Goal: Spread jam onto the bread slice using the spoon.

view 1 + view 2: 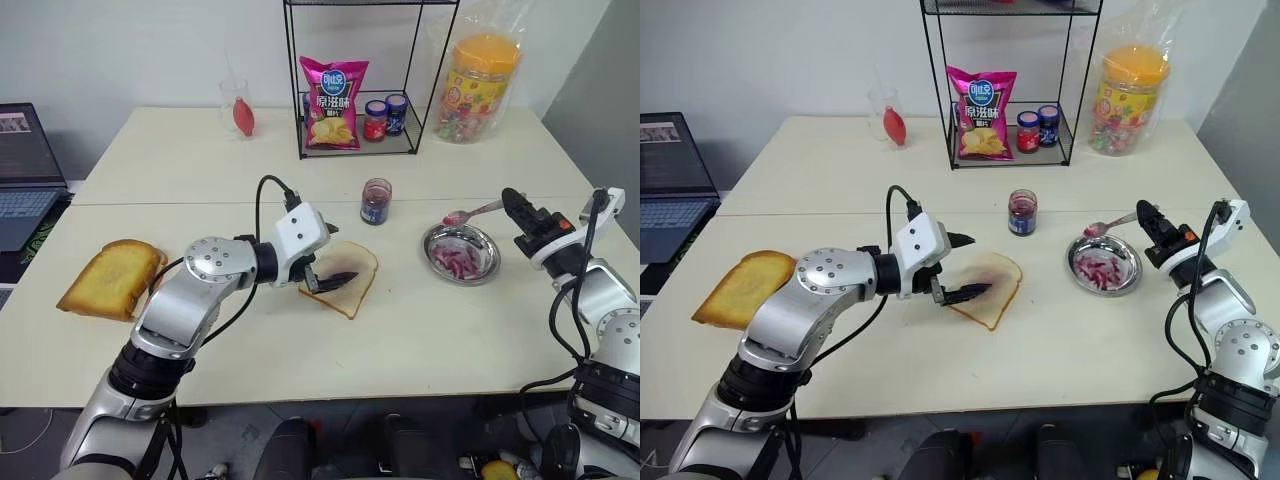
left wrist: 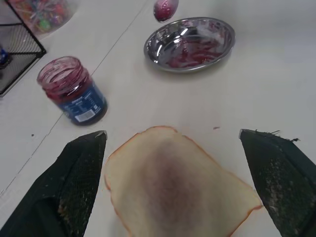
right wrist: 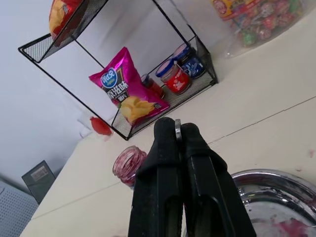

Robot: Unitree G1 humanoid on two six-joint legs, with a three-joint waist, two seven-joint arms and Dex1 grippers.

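Observation:
The pale bread slice (image 1: 350, 283) lies mid-table with a purple jam stain at its centre. My left gripper (image 1: 326, 258) hovers open at its near-left edge, one black finger (image 2: 81, 168) on each side of the slice. Behind the bread stands the open jam jar (image 1: 376, 201) with a dark blue label. My right gripper (image 1: 511, 200) is shut on the handle of the silver spoon (image 1: 478, 211), held above the table. The spoon's bowl carries jam (image 2: 164, 9) over the far rim of a steel dish (image 1: 430, 242).
The steel dish is smeared with jam. A darker toasted slice (image 1: 110, 278) lies at the left. At the back stand a wire rack (image 1: 420, 90) with a chips bag (image 1: 334, 103) and two small jars (image 1: 385, 117), a candy jar (image 1: 480, 88), and a glass (image 1: 238, 108). A laptop (image 1: 20, 170) sits far left.

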